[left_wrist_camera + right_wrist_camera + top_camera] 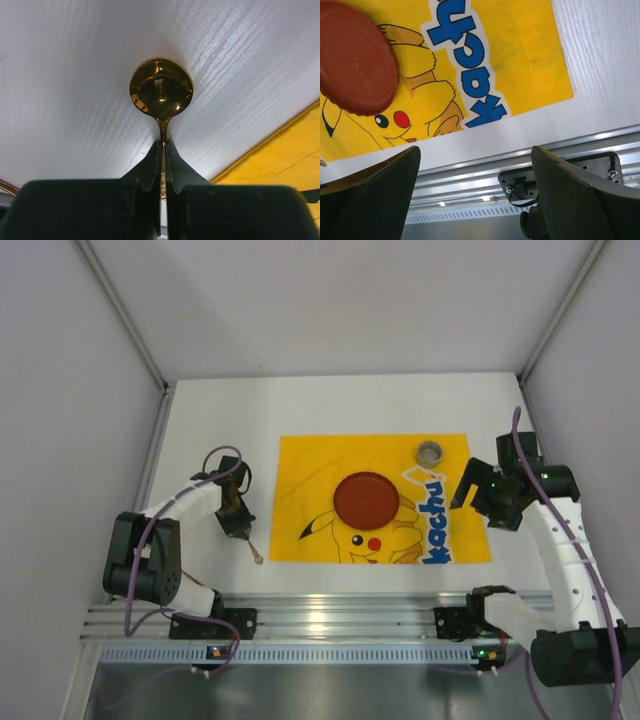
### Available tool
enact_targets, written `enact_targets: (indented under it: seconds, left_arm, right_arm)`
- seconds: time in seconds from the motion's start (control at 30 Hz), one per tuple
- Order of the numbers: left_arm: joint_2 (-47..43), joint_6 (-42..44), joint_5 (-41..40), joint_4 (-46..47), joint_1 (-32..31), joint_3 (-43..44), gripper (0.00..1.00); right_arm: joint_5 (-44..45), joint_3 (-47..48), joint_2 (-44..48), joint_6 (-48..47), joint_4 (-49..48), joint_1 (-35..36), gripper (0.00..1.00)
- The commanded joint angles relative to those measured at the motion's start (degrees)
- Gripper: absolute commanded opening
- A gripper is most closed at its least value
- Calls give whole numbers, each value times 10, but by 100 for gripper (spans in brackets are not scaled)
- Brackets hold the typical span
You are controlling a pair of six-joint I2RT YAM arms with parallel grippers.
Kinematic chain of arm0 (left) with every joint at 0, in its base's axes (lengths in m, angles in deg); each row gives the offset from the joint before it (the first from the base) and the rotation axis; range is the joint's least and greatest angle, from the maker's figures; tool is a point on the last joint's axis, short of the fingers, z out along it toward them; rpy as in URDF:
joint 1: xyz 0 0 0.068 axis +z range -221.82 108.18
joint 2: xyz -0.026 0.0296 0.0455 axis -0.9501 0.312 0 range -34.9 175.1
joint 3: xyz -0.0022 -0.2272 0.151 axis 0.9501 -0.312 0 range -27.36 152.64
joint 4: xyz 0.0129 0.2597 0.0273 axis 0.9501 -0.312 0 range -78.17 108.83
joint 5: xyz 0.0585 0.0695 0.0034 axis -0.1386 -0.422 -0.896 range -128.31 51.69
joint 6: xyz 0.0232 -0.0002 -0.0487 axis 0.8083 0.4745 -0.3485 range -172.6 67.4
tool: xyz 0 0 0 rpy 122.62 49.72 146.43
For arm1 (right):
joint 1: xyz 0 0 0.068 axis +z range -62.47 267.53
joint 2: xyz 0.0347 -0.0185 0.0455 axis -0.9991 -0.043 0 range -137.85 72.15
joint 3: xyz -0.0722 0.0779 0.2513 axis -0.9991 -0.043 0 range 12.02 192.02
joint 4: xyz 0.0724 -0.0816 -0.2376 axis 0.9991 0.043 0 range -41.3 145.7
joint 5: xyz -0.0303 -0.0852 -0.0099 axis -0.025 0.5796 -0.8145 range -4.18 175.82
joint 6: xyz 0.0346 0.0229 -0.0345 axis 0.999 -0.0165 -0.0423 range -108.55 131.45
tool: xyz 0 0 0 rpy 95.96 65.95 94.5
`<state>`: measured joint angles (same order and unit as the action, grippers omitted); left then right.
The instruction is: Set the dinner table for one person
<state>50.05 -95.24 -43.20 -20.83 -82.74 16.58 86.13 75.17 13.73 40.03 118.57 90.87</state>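
Our left gripper [163, 146] is clamped on the thin handle of a gold spoon [161, 91], the jaws pressed together with only the handle between them. The wrist view shows the spoon's bowl pointing straight out ahead of the fingertips, hollow side up, low over the white tabletop [220, 420]. We cannot tell whether it touches the surface.

From above, the left gripper [238, 520] sits just left of the yellow mat [300, 455]. The spoon [253, 550] runs from it toward the near rail [330, 615], so its long axis lies roughly along the mat's left edge, handle end nearest the arm bases.

What matters for the coming move is that the red plate [367, 500] lies to the right of this gripper, across the mat's left border and in the middle of the mat. We judge the spoon needs carrying rightward, with its axis kept front to back, to lie beside the plate. The left arm is plainly the nearer one and already has the grip.

Our right gripper [475, 155] stands wide open and holds nothing, hovering over the mat's right edge [560, 75]. From above the right gripper [478, 495] is apart from the plate. A small cup [430, 452] stands on the mat beyond the plate.
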Motion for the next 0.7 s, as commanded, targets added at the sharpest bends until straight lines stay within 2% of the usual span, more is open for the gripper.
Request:
enact_targets:
  seconds: [0.0, 0.17, 0.3, 0.53, 0.67]
  left_arm:
    - [66, 25, -33, 90, 5, -16, 0]
    - [16, 60, -19, 38, 5, 58, 0]
    - [-3, 84, 8, -19, 4, 162, 0]
    - [-7, 79, 65, -68, -35, 302, 0]
    - [4, 72, 104, -79, -55, 357, 0]
  right_arm:
    - [-27, 21, 1, -15, -15, 4, 92]
    - [-93, 6, 8, -7, -65, 18, 93]
    - [-135, -8, -1, 20, -138, 57, 93]
    - [-130, 45, -94, 65, -202, 211, 92]
    - [-136, 66, -126, 89, -242, 253, 93]
